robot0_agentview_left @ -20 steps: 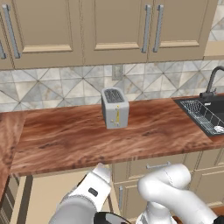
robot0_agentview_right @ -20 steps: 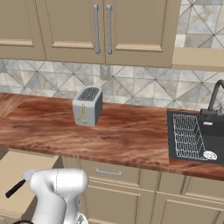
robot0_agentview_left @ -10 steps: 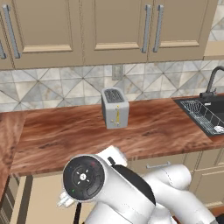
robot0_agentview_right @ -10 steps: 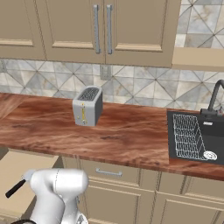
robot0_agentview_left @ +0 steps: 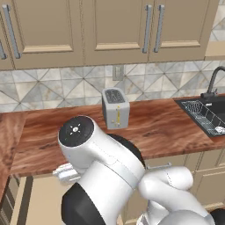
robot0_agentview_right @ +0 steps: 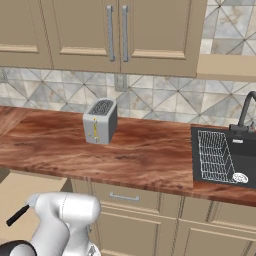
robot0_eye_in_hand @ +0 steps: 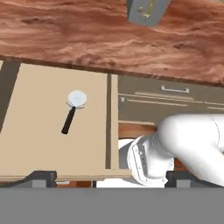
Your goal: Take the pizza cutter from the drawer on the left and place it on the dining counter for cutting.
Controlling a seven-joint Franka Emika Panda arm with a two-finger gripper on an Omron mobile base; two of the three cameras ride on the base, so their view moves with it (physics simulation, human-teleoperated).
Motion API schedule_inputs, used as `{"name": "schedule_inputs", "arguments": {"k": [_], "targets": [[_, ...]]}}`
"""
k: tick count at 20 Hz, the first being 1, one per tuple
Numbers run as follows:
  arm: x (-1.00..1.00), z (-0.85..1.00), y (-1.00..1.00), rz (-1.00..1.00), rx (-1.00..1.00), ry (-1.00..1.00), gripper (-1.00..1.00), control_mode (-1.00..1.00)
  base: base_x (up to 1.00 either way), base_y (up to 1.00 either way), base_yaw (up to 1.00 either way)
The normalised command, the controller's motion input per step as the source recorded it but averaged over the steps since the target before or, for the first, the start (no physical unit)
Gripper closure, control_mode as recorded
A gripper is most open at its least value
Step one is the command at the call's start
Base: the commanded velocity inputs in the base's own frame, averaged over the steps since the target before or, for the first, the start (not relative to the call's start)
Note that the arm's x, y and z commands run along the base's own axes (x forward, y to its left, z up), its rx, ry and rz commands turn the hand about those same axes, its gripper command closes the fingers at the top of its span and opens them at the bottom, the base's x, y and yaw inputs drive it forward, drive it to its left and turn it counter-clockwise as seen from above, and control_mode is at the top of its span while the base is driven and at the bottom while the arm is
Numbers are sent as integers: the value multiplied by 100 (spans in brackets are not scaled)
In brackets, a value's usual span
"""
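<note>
The drawer (robot0_eye_in_hand: pixel 39 140) stands pulled out below the wood counter, its beige floor bare except for the pizza cutter (robot0_eye_in_hand: pixel 72 111). The cutter lies flat, round silver blade toward the counter, black handle toward me. My gripper (robot0_eye_in_hand: pixel 111 177) hovers above the drawer's near edge, open, with nothing between its fingertips (robot0_eye_in_hand: pixel 41 177); the cutter lies ahead and to the left of it. The right base view shows the drawer (robot0_agentview_right: pixel 30 195) at lower left, with the pizza cutter's black handle (robot0_agentview_right: pixel 17 216) poking out beside my arm. The dining counter is out of view.
A silver toaster (robot0_agentview_left: pixel 115 107) stands on the wood counter (robot0_agentview_left: pixel 167 127) above the drawer. A black sink with a wire rack (robot0_agentview_right: pixel 220 157) sits at the right. A shut drawer with a bar handle (robot0_agentview_right: pixel 124 197) adjoins the open one. My arm's big joint (robot0_agentview_left: pixel 77 132) blocks the left base view.
My arm has swung up, so its large round joint now rises high in the left base view. The toaster, drawer and cutter lie where they were. The gripper stays open.
</note>
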Motion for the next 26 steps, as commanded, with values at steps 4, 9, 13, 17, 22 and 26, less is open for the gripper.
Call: {"name": "schedule_inputs", "arguments": {"k": [4,9,13,17,22,26], "targets": [[20,-15,-27,-33,25,13,-100,-100,0,0,0],[24,-50,-30,-24,20,7,-100,-100,0,0,0],[34,-58,-8,-11,1,6,-100,-100,0,0,0],[52,-49,0,0,0,4,-100,-100,0,0,0],[38,-38,5,1,4,20,-100,-100,0,0,0],[31,-59,10,2,1,16,-100,-100,0,0,0]]}}
